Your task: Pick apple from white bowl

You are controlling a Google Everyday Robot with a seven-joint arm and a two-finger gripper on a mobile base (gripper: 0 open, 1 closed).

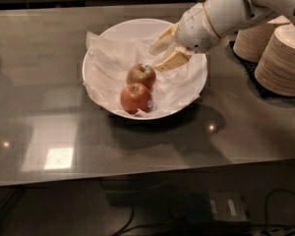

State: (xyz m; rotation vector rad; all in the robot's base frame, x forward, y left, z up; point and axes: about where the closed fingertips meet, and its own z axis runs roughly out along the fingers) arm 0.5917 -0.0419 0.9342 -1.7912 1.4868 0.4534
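The white bowl [191, 90], lined with crinkled white paper, sits on the grey counter. Two apples lie in it. The duller red apple [140, 75] with yellowish-green patches is the farther one. A more uniformly red-orange apple [135, 98] lies in front of it, touching it. My gripper [157, 58] reaches in over the bowl from the right on a white arm. Its two tan fingers are spread apart and hold nothing. The lower fingertip [160, 66] is just right of the duller apple, close to it.
Stacks of beige paper plates [282, 60] stand on the counter at the right, close behind my arm. The counter's front edge [137, 178] runs along the bottom, with cables and dark floor below.
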